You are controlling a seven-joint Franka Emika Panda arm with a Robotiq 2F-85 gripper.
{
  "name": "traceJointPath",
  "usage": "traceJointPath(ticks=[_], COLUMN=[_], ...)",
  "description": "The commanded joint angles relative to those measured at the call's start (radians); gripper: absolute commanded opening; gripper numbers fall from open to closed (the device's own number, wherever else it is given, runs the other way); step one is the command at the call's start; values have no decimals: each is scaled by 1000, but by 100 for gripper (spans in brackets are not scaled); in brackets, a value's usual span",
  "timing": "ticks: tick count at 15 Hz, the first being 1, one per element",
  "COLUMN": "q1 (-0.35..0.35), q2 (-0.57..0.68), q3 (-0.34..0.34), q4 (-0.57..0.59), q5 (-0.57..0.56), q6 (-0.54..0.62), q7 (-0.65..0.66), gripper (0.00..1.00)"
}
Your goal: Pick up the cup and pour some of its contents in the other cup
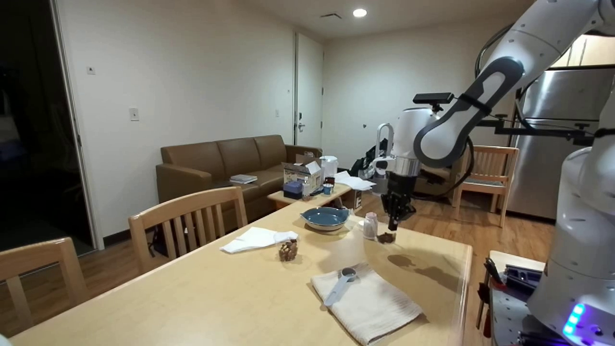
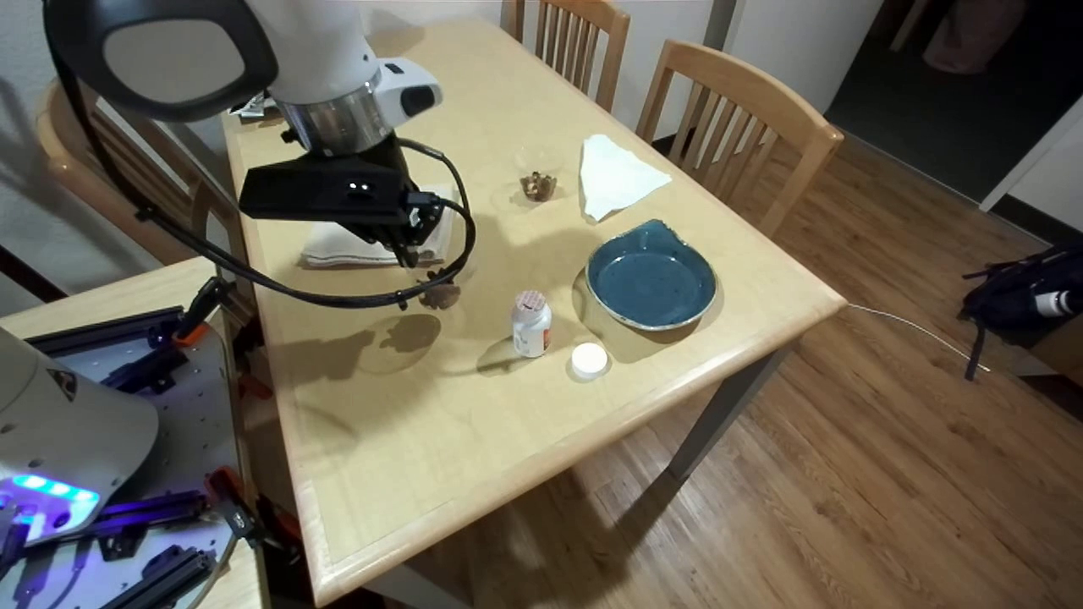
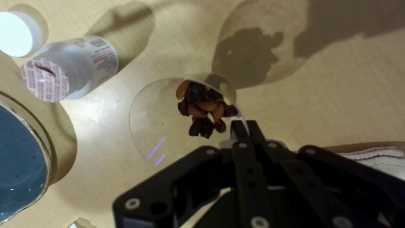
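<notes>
You have the hand (image 3: 246, 126) pinched almost fully together on the rim of a clear cup (image 3: 167, 126) of nuts and dark pieces (image 3: 205, 110), just above the worktop (image 2: 474, 406) near the bottle (image 2: 531, 326); the other cup (image 2: 538, 173), with brown pieces inside, stands beside the white napkin (image 2: 622, 178)

Held cup (image 3: 182, 122): clear; I have it pinched at the rim, raised, nuts (image 3: 207, 105) and dark pieces (image 3: 195, 91) inside.
Other cup (image 2: 538, 173): clear, upright, apart; brown bits (image 2: 538, 188) inside.
</notes>
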Motion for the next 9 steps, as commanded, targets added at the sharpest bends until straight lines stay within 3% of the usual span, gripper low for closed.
traceJointPath(ticks=[1,4,9], q1=[41,56,48], q2=[9,48,96], q3=[-37,-63,-76], q4=[0,-1,-4], q5=[48,90,128], q6=[-29,10,-53], q7=[-16,-47,-73], gripper=[5,4,4])
